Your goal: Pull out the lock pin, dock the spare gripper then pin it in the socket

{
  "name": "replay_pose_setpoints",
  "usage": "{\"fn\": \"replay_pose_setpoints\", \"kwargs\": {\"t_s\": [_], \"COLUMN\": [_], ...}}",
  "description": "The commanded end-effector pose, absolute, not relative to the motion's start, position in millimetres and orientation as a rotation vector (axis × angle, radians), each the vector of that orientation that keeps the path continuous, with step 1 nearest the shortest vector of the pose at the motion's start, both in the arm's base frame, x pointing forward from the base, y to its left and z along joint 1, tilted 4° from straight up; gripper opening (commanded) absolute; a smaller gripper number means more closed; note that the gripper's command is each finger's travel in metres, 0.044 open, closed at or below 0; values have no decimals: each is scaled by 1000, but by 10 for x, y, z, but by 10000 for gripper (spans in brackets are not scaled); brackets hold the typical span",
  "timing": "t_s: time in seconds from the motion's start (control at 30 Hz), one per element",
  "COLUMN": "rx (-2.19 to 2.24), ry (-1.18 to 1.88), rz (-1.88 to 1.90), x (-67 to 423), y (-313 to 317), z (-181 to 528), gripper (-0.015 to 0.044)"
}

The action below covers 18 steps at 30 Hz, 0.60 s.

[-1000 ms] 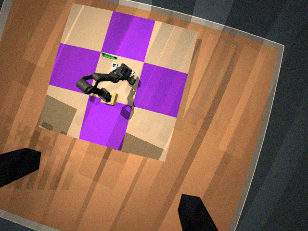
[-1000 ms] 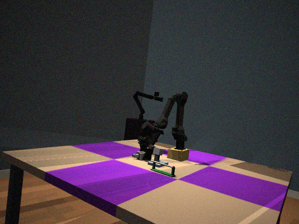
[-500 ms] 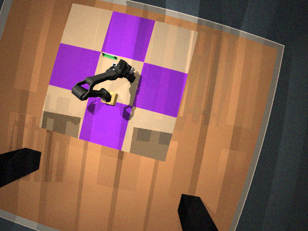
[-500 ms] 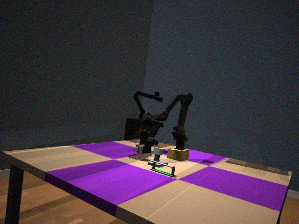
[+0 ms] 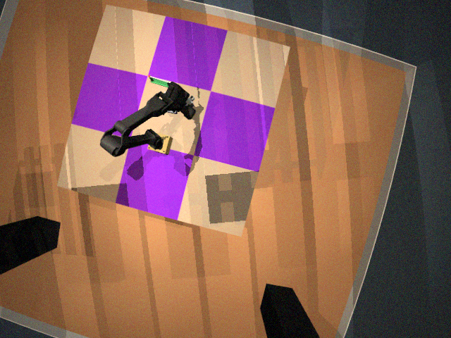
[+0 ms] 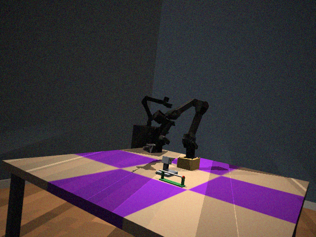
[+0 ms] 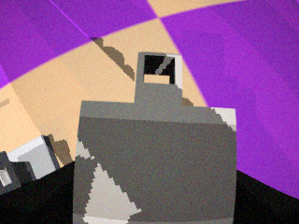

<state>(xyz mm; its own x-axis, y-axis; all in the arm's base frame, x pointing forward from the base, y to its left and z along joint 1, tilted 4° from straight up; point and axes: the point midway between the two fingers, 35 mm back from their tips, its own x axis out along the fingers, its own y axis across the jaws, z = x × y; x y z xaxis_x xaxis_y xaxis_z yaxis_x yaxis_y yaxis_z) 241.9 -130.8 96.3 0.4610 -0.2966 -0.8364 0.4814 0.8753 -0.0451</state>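
On the purple-and-tan checkered counter (image 6: 76, 165), your black six-joint arm (image 5: 141, 113) is holding the boxy grey spare gripper (image 7: 156, 162) just beyond the green-based mount (image 6: 172, 180), the jaws clamping its sides. Be keeping its square hollow spigot (image 7: 160, 70) level, and be checking the thin grey red-tipped pin (image 6: 170, 173), which seems to be lying across that mount.

A bare robot test room, more lab than home: a single worktop (image 6: 76, 163) patterned in purple and tan squares stands on a wooden plank floor (image 5: 254, 272) between plain dark grey-blue walls (image 6: 229, 63). One black arm (image 6: 193, 119) is bolted to a small tan block (image 6: 188, 163) on the worktop, beside a little green-railed fixture (image 6: 172, 180). A camera on a dark jointed stand (image 6: 155, 101) behind the worktop adds to the look of an experiment cell.
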Motion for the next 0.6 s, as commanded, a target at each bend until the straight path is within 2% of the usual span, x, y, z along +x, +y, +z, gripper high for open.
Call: {"fn": "replay_pose_setpoints", "kwargs": {"t_s": [0.0, 0.57], "rx": [205, 302], "ry": [956, 1029], "rz": [-491, -449], "x": [2426, 2422], "y": [-1315, -1213], "z": [1102, 980], "gripper": [0, 0]}}
